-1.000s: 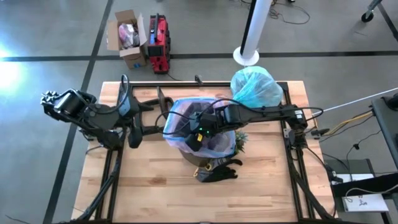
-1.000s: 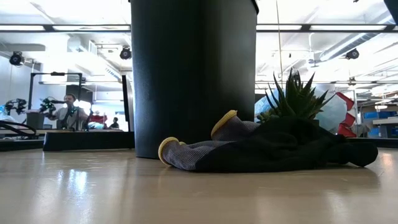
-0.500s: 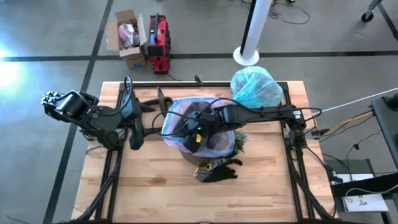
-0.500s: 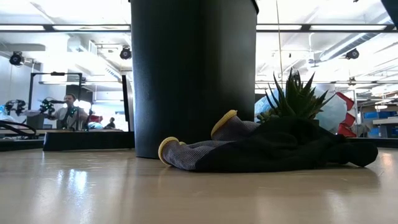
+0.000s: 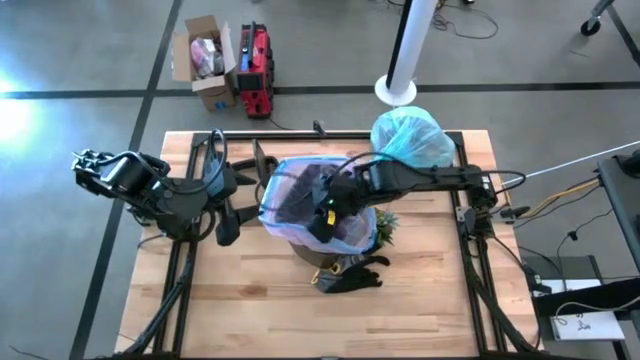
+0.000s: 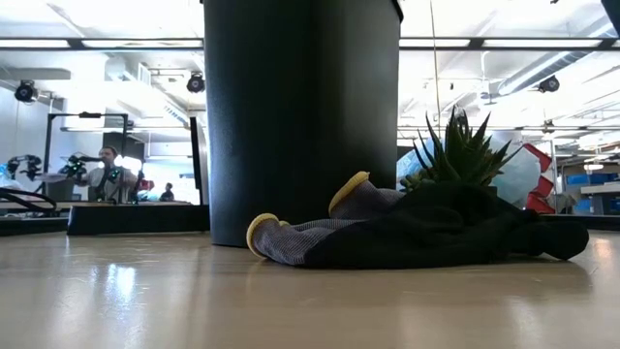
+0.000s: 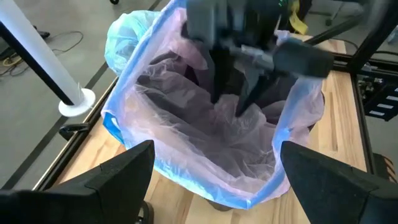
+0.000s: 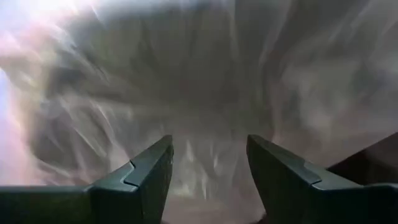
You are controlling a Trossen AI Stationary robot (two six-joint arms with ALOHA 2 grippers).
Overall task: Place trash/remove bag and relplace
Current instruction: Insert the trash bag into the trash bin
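At frame centre, the right gripper reaches into the pink-lined bin, fingers parted, gripping nothing; the left gripper, spread wide and empty, waits left of it.

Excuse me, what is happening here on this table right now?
The right gripper reaches down inside the pink bag that lines the black bin, jaws open and holding nothing. The left gripper waits open beside the bin. A tied teal bag sits at the table's far edge.

Glove & plant beside bin; tied bag behind.
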